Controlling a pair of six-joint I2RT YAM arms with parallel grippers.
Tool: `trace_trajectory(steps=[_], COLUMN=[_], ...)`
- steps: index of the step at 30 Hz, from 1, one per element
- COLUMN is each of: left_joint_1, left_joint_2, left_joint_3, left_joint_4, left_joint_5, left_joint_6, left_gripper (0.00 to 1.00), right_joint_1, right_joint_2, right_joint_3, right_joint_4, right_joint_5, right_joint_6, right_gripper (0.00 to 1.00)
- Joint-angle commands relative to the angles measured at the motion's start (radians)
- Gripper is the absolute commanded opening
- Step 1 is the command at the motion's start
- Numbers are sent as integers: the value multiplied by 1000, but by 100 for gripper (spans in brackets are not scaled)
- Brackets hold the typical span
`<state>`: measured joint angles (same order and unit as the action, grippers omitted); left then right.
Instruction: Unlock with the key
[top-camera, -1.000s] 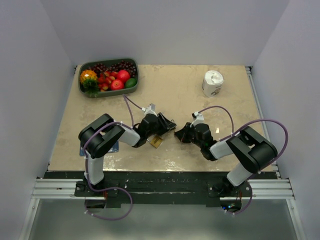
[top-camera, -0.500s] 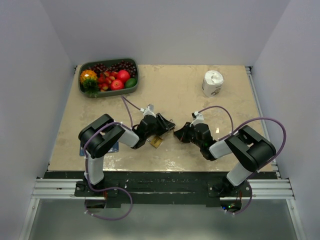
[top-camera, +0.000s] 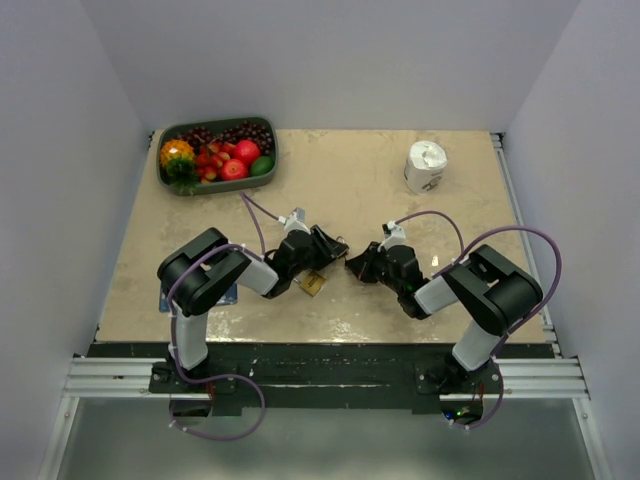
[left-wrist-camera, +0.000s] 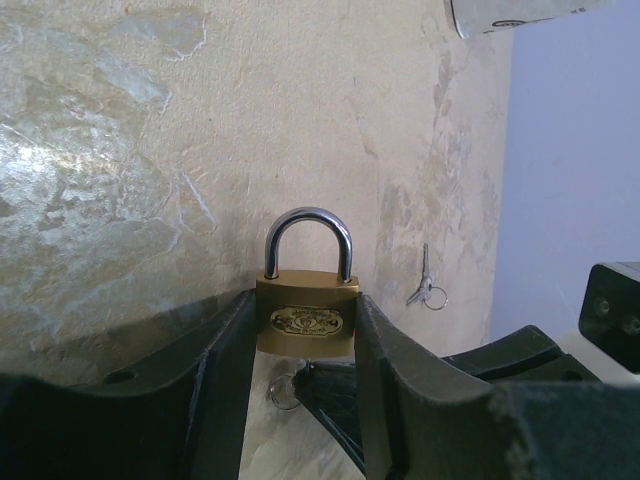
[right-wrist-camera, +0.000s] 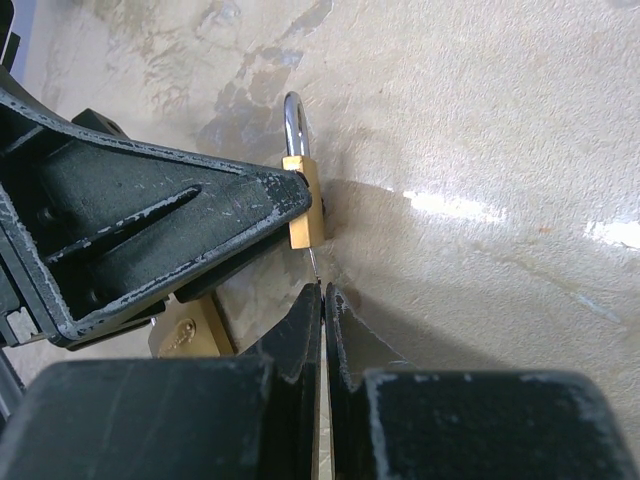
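Note:
My left gripper (top-camera: 335, 248) is shut on a small brass padlock (left-wrist-camera: 305, 315), holding its body by both sides with the steel shackle closed and pointing away. My right gripper (top-camera: 352, 264) is shut on the key (right-wrist-camera: 314, 266), a thin silvery blade sticking out of the closed fingertips (right-wrist-camera: 308, 300). The key's tip touches the underside of the held padlock (right-wrist-camera: 305, 212). The key's ring (left-wrist-camera: 283, 391) shows just below the padlock in the left wrist view. Whether the blade is inside the keyhole is hidden.
A second brass padlock (top-camera: 313, 284) lies on the table just below the grippers. A spare key on a ring (left-wrist-camera: 425, 286) lies beyond the held padlock. A fruit tray (top-camera: 272, 140) stands back left and a white roll (top-camera: 426, 166) back right.
My right gripper has crept a little to the left, closer to the left gripper and the padlock. The left gripper has stayed about where it was.

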<state>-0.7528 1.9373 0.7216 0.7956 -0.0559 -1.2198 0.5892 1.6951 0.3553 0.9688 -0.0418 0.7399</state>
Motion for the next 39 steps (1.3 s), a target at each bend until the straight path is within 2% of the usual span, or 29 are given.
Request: trace_trajectory(steps=[1, 10, 28, 34, 39], left_joint_1=[-33, -42, -63, -71, -69], left_joint_2=[25, 32, 49, 49, 51], left_joint_3=[-31, -33, -16, -22, -56], left_joint_4=[-36, -38, -12, 7, 105], left_joint_5=[51, 79, 116, 119, 143], left_joint_6=[17, 23, -3, -12, -7], left_gripper=[0, 0, 0, 0, 0], right_joint_1=[-11, -11, -11, -11, -12], right_joint_2=[-11, -41, 69, 66, 25], right_joint_3=[43, 28, -3, 4, -7], right_joint_4=[108, 146, 367, 358, 314], right_joint_5=[123, 172, 146, 160, 148], right_joint_6=[-30, -85, -117, -116, -70], right_gripper=[0, 0, 0, 0, 0])
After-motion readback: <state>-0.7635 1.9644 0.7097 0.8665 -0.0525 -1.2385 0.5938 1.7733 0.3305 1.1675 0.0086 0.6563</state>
